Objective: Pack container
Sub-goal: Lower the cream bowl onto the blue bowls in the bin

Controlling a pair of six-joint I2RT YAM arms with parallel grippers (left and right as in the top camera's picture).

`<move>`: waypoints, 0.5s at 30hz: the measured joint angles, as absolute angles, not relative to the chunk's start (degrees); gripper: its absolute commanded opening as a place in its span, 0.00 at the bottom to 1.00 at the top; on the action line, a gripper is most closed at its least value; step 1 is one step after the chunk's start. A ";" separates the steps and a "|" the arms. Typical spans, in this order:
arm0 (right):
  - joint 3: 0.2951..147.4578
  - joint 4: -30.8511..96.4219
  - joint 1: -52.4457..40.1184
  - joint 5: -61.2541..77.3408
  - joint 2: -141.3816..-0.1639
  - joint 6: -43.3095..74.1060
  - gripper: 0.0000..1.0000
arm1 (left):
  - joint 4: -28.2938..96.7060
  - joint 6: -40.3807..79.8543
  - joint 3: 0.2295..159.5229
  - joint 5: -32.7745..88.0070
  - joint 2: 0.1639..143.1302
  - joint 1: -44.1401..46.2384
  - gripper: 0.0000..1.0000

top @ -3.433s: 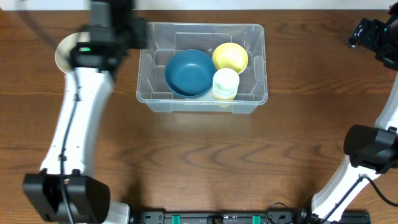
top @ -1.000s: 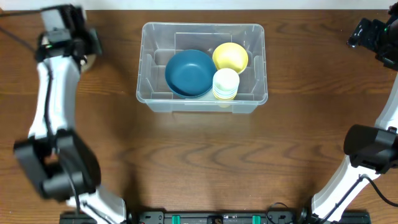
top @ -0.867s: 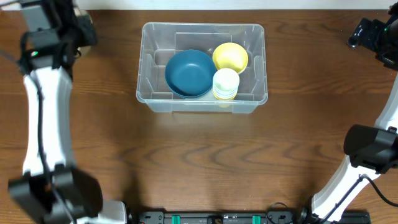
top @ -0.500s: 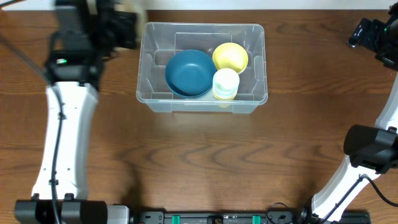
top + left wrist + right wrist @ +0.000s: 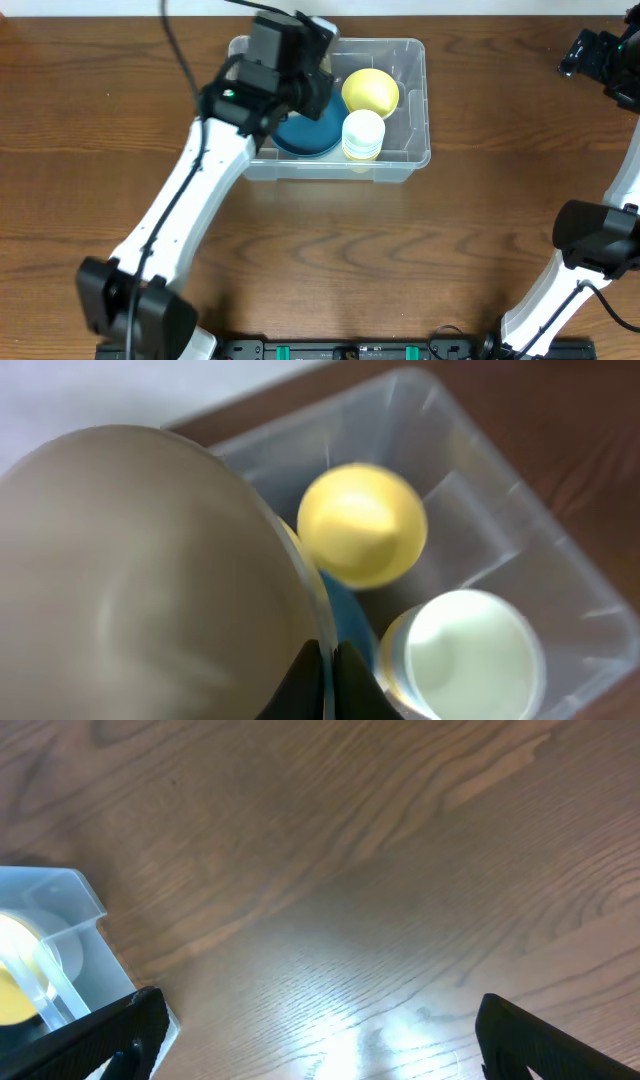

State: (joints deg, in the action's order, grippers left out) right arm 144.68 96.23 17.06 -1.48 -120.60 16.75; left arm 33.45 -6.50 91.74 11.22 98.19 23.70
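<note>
We see the container standing on the wooden table near its far edge, roughly midway between the two arms. Inside it a blue bowl lies toward the left, a yellow bowl sits at the far right, and a stack of cream bowls stands just in front of the yellow one, touching or nearly touching it. The left arm reaches over the container's far-left part and hides much of the blue bowl from above. In the left wrist view the left gripper is pinched tight on the thin rim of a beige bowl, which fills most of that view and hangs above the container; we cannot tell how high. The right gripper hangs well off to the far right, away from the container, with its fingers spread wide at the two lower corners of its own view and nothing between them; only one corner of the container shows at the left there, over bare wood
</note>
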 measured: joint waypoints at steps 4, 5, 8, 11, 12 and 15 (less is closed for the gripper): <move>144.68 96.23 17.06 -1.48 -120.60 16.78 0.99 | 34.09 -7.14 91.74 9.80 102.28 24.12 0.06; 144.68 96.23 17.06 -1.48 -120.60 16.78 0.99 | 34.22 -7.31 91.74 9.63 103.07 24.18 0.06; 144.68 96.23 17.06 -1.48 -120.60 16.75 0.99 | 34.30 -7.53 91.74 8.91 105.36 24.49 0.06; 144.68 96.23 17.06 -1.48 -120.60 16.78 0.99 | 34.30 -7.55 91.74 8.58 106.67 25.19 0.06; 144.68 96.23 17.06 -1.48 -120.60 16.75 0.99 | 34.30 -7.57 91.74 8.56 106.85 25.34 0.06; 144.68 96.23 17.06 -1.48 -120.60 16.75 0.99 | 34.28 -7.55 91.74 8.58 107.11 26.02 0.05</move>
